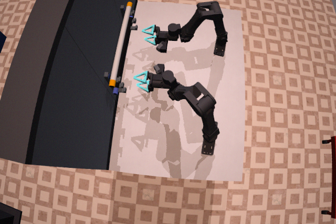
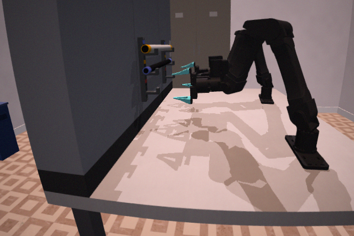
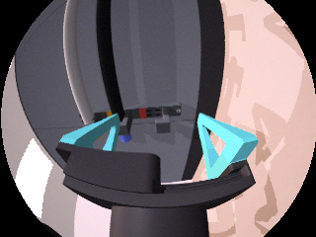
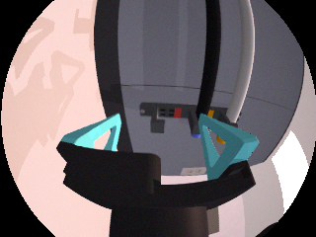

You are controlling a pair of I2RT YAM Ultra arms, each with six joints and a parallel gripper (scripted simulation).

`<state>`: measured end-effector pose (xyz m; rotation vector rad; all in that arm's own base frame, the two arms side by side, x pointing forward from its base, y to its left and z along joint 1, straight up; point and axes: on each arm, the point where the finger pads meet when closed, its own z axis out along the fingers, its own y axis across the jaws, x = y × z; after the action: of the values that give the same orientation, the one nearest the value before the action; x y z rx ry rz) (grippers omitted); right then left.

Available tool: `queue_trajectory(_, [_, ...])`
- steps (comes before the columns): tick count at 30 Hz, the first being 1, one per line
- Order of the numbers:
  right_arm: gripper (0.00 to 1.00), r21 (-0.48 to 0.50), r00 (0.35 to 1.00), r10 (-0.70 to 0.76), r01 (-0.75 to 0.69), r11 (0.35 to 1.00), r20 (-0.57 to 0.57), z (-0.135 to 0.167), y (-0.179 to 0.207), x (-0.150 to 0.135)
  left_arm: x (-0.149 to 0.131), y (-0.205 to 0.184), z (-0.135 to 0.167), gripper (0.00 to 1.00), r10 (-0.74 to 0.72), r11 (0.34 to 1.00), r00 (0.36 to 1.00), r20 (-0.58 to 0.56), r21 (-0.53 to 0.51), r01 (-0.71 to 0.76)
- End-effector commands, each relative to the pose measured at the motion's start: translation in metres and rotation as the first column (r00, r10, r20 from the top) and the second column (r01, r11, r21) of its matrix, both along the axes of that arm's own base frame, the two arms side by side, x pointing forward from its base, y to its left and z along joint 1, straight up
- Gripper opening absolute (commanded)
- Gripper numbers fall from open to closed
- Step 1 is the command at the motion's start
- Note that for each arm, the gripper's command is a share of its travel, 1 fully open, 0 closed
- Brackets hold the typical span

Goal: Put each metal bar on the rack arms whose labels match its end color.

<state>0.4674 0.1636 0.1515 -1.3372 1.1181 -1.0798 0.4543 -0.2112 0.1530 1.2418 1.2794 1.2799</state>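
Observation:
A pale bar (image 1: 121, 42) (image 2: 160, 47) (image 3: 71, 49) (image 4: 248, 49) with orange ends lies on the rack's top pair of arms, whose labels are blue. A black bar (image 2: 158, 65) (image 3: 104, 49) (image 4: 213, 49) with blue ends lies on the middle pair, labelled orange. The bottom pair, labelled red (image 2: 145, 80) (image 3: 142, 113) (image 4: 178, 113), is empty. My left gripper (image 1: 135, 81) (image 2: 172, 86) (image 3: 159, 117) is open and empty, in front of the rack near its left upright. My right gripper (image 1: 143, 34) (image 2: 181, 75) (image 4: 159, 118) is open and empty, in front near the right upright. Neither touches a bar.
The rack is fixed to a tall dark cabinet (image 1: 75, 86) (image 2: 111, 27) at the back edge of the table (image 1: 228, 80) (image 2: 142, 199). The bottom rack arm (image 2: 152, 92) sticks out from the upright. The two grippers stand apart, side by side.

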Motion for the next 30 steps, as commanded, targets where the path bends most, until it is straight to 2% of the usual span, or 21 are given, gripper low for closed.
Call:
queue_trajectory(1, [1.00,0.027,0.999,0.000,-0.001,1.000,0.053,0.019,0.001,0.008,0.007,-0.001,0.018,1.00,0.004,0.999,0.999,0.049,-0.046,-0.002])
queue_trajectory(30, [1.00,0.027,0.999,0.000,-0.001,1.000,0.053,0.064,0.001,0.008,0.007,-0.001,0.063,1.00,0.004,0.999,0.999,0.049,-0.046,-0.002])
